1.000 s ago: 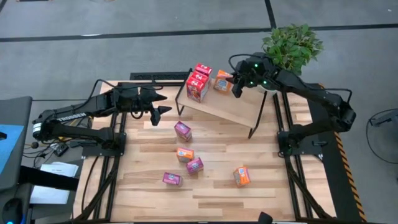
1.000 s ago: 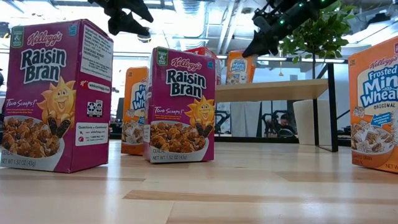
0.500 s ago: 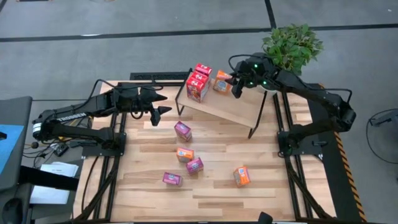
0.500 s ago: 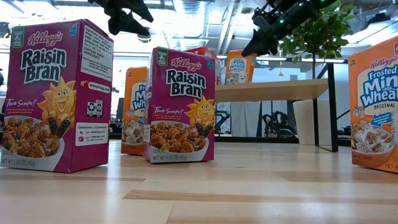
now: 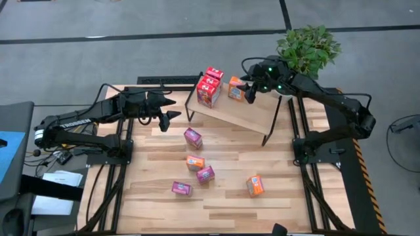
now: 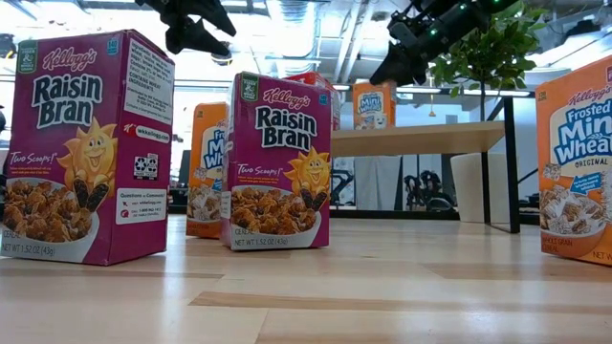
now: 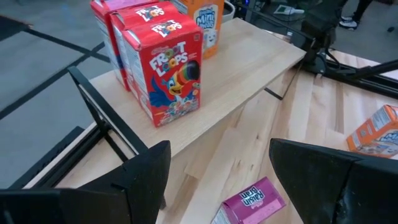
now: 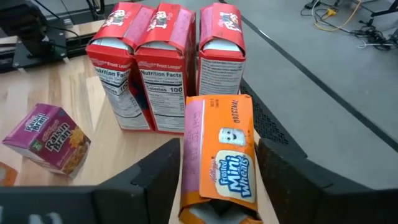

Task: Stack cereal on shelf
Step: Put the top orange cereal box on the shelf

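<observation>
Now our right gripper (image 5: 250,92) stands with fingers spread on either side of the orange box (image 8: 217,152), no longer clamping it; the box stands on the shelf (image 5: 246,115) just beside the three red boxes (image 8: 163,62). We judge the placing step nearly done: next we must back off without tipping it, then fetch another box. Our left gripper (image 5: 169,108) waits open near the shelf's end.

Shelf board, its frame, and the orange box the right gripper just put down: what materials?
Shelf board: pale wood, matte, visible grain. Frame: thin black rod, probably coated metal. Orange box: printed cardboard, slight sheen, folded seam edges. Right gripper stands open around it.
</observation>
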You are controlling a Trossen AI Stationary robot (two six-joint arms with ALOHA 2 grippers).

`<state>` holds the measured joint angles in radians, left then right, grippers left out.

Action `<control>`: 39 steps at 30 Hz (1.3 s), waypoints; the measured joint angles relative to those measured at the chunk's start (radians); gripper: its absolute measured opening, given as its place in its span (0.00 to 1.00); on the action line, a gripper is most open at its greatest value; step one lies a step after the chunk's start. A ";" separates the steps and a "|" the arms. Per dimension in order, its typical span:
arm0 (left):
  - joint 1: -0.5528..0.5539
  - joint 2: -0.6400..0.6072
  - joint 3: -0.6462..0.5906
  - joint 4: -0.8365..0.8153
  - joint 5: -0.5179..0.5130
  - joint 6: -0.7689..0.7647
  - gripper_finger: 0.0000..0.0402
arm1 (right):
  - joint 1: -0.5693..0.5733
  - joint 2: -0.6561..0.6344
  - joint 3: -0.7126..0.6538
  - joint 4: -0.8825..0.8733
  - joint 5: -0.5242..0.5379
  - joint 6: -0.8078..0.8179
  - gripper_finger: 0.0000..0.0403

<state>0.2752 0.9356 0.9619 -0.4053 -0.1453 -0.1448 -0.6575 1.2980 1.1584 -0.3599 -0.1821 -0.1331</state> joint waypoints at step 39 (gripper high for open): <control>0.000 0.000 0.000 -0.008 -0.028 0.001 0.66 | 0.062 0.029 0.089 -0.322 0.160 -0.010 0.08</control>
<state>0.2749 0.9356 0.9619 -0.4129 -0.1730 -0.1440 -0.5956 1.3268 1.2476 -0.6815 -0.0223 -0.1436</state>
